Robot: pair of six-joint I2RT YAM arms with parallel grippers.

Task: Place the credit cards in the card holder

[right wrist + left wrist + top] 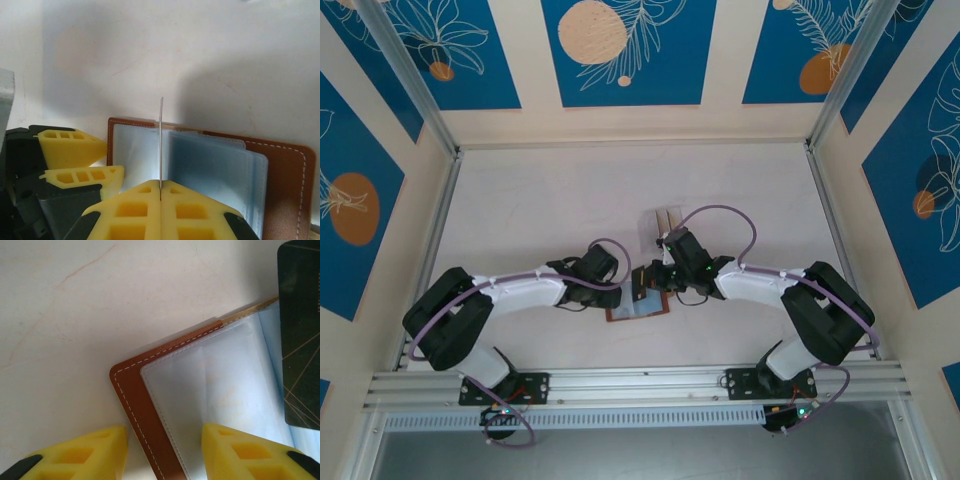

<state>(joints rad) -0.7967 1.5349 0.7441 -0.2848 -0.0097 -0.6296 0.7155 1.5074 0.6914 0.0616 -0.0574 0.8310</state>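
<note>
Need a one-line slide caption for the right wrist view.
Right gripper shut on a card, seen edge-on, poised at the open card holder.

Pale slotted stand (666,220) sits on the white table (550,210) just beyond the right fingers (135,210), blue leaf-print panels (620,50) lining walls well past it.

The card holder (625,313) lies open on the table (540,200); a card (161,145) stands on edge over it; a stand (667,218) sits behind.
</note>
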